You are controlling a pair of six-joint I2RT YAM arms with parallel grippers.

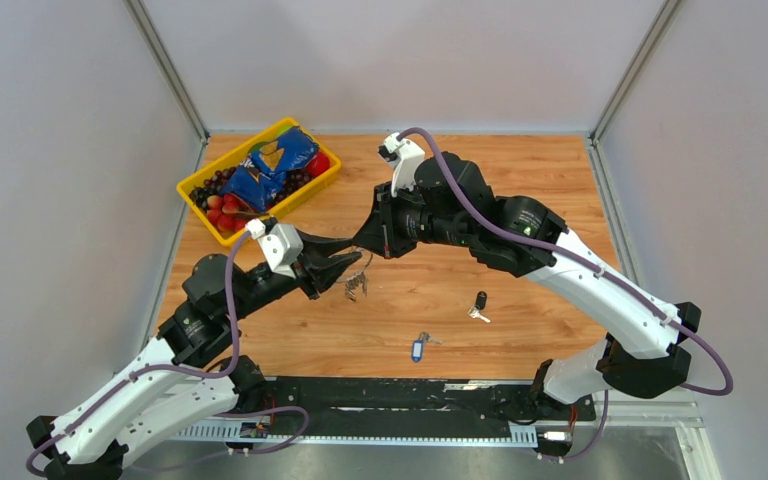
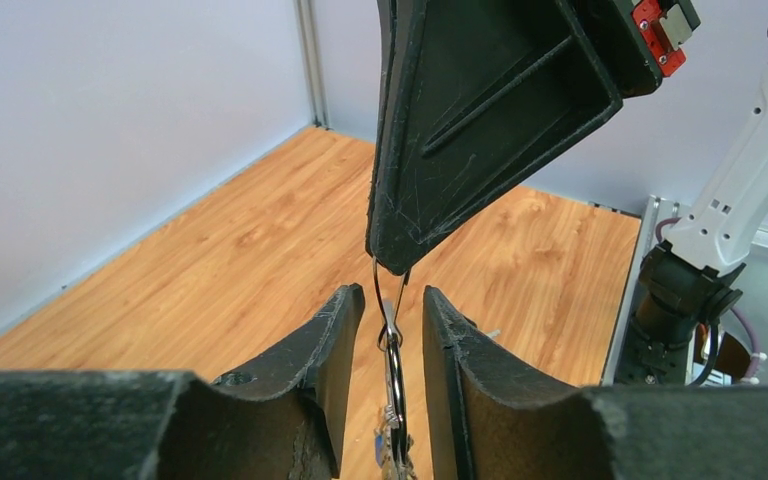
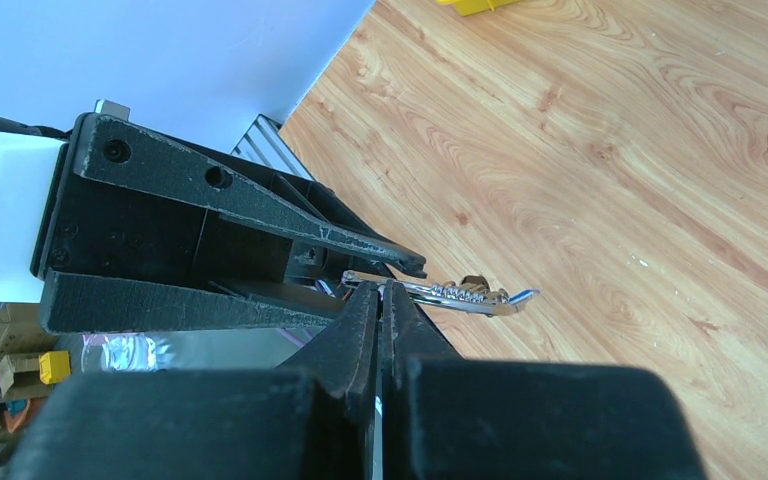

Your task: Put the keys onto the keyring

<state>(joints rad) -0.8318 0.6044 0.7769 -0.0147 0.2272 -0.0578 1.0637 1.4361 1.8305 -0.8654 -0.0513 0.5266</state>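
Observation:
The keyring (image 1: 357, 284), a thin silver wire ring with a cluster of small keys, hangs above the table between my two grippers. My right gripper (image 1: 368, 250) is shut on the ring's wire; in the right wrist view (image 3: 385, 290) the key cluster (image 3: 463, 295) sticks out past its tips. My left gripper (image 1: 338, 270) is open, its fingers on either side of the hanging keyring (image 2: 393, 365) without touching it. A black-headed key (image 1: 479, 304) and a key with a blue tag (image 1: 418, 349) lie loose on the table nearer the front.
A yellow bin (image 1: 200, 216) with blue packets and red and dark fruit stands at the back left. Grey walls close in the wooden table (image 1: 520, 180) on three sides. A black rail (image 1: 410, 395) runs along the near edge.

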